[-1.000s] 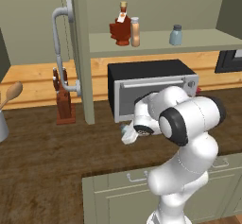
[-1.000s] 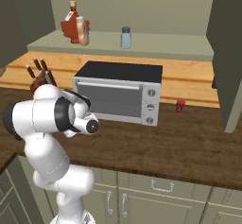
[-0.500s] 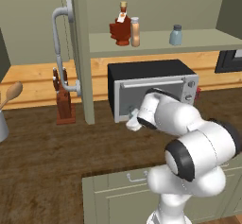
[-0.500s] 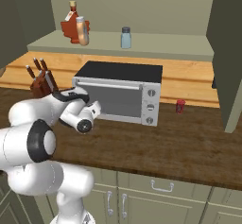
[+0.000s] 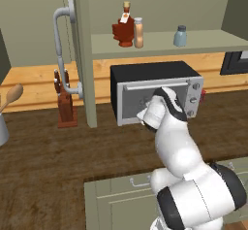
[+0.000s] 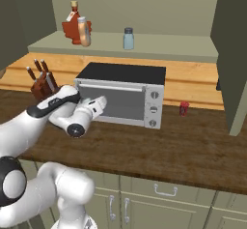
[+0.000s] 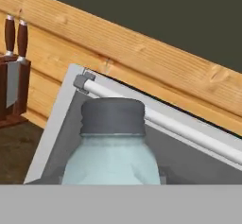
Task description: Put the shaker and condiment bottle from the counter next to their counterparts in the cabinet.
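My gripper [image 5: 145,116] [image 6: 100,103] hangs over the counter [image 5: 48,151] in front of the toaster oven, shut on the shaker [image 7: 112,157]. That shaker, pale blue with a grey cap, stands upright and very close in the hand view. On the cabinet shelf [image 5: 208,41] [image 6: 169,47] the peach condiment bottle [image 5: 138,32] [image 6: 83,31] stands right beside the dark red maple-leaf bottle [image 5: 124,30] [image 6: 73,27]. Farther right on the shelf a twin shaker [image 5: 180,36] [image 6: 128,38] stands alone. The cabinet door with its curved grey handle [image 5: 60,54] is swung open at the left.
A toaster oven [image 5: 155,73] [image 6: 120,73] sits on the counter under the shelf, just behind my hand. A knife block [image 5: 64,107] [image 6: 41,83] [image 7: 13,86] stands to its left. A small red object [image 6: 184,108] lies right of the oven. A wooden spoon [image 5: 12,95] sticks up at far left.
The arm has swung around, its elbow dropping toward the cameras. The hand has risen a little and moved closer to the oven front, with the shaker in it.
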Robot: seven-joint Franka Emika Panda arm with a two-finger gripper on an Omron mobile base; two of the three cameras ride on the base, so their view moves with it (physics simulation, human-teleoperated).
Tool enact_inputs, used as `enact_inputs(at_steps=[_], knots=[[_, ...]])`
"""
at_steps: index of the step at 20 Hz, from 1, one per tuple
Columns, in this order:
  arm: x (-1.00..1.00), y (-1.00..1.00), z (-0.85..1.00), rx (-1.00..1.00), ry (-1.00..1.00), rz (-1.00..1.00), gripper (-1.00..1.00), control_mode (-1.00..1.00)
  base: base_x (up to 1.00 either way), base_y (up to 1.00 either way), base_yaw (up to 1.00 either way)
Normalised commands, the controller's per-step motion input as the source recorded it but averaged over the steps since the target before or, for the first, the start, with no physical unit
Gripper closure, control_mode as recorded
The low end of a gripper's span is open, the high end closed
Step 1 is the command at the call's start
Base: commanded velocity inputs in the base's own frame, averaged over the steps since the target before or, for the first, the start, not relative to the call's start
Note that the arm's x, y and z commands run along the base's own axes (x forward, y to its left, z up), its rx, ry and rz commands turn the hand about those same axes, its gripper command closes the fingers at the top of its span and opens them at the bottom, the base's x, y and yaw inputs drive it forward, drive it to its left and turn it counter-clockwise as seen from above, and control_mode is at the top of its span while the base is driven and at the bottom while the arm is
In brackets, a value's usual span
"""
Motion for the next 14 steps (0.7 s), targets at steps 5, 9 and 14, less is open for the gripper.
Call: enact_inputs(at_steps=[5,9,14], knots=[[-0.53,-0.68,1.0,0.19,0.0,-0.24,1.0,-1.0,0.0,0.0,0.0],[-0.67,-0.64,1.0,0.23,0.0,-0.2,1.0,-1.0,0.0,0.0,0.0],[-0.63,-0.55,1.0,0.23,0.0,-0.1,1.0,-1.0,0.0,0.0,0.0]])
